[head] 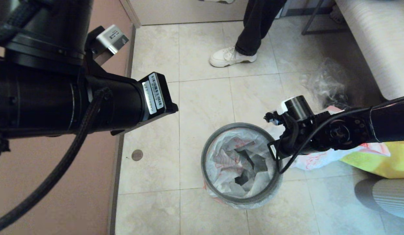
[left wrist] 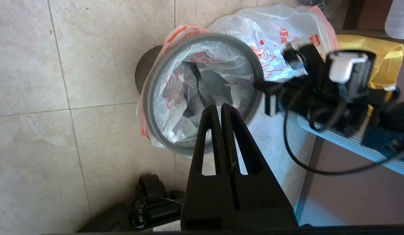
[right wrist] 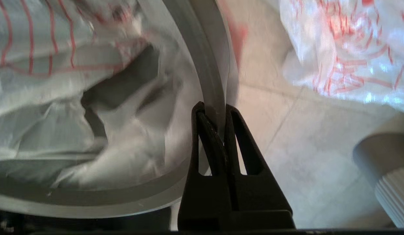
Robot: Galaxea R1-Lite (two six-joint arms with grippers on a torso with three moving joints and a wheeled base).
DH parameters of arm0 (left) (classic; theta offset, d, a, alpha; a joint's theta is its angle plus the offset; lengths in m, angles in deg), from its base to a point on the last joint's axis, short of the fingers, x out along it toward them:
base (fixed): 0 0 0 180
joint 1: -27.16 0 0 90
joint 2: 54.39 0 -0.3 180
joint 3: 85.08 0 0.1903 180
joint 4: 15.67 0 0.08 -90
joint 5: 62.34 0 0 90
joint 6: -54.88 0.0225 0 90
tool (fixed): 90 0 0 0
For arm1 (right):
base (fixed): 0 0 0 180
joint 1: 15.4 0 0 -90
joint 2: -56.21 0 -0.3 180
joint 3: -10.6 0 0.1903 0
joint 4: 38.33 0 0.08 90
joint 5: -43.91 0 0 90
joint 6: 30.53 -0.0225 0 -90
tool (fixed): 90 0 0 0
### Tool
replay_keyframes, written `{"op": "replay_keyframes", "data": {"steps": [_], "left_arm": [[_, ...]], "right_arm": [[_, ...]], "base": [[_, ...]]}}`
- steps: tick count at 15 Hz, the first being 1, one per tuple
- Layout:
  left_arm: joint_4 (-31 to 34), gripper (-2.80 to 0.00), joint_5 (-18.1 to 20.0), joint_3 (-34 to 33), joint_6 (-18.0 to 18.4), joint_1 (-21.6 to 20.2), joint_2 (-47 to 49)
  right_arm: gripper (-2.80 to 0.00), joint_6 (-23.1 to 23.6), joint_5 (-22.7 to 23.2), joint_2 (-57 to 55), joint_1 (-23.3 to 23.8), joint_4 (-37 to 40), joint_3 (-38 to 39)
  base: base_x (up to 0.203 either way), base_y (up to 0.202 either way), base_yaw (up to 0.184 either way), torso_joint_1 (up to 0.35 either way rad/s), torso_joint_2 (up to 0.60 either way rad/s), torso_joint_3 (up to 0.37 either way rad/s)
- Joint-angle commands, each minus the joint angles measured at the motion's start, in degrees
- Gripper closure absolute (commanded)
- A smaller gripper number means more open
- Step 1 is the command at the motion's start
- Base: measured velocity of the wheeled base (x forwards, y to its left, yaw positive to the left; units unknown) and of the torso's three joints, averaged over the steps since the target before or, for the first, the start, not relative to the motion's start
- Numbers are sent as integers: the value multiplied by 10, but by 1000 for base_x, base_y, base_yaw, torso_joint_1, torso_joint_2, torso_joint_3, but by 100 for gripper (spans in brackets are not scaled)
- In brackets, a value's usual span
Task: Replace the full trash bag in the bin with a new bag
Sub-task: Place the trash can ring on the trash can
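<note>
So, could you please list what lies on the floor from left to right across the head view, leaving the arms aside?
Small round floor cap → bin lined with the new bag → full trash bag → yellow fabric bag.

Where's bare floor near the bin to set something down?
Free: tiles between the bin and the pink wall, and toward the person's shoe. Crowded: the bin's right, with the full trash bag, yellow bag and right pincer.
</note>
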Motion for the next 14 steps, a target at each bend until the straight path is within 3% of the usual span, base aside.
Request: {"op": "replay_keyframes", "data": {"steps": [1,14], "left_arm": [[1,0,-1,0,-2,1,-1],[1,0,1,3,-1,-12,1]], "right_arm": [[0,-1,-1,26,0,0,24],[0,3,-1,-37,12,-43,12]], "base": [[0,0,0,0,0,0],[0,0,0,0,0,0]]}}
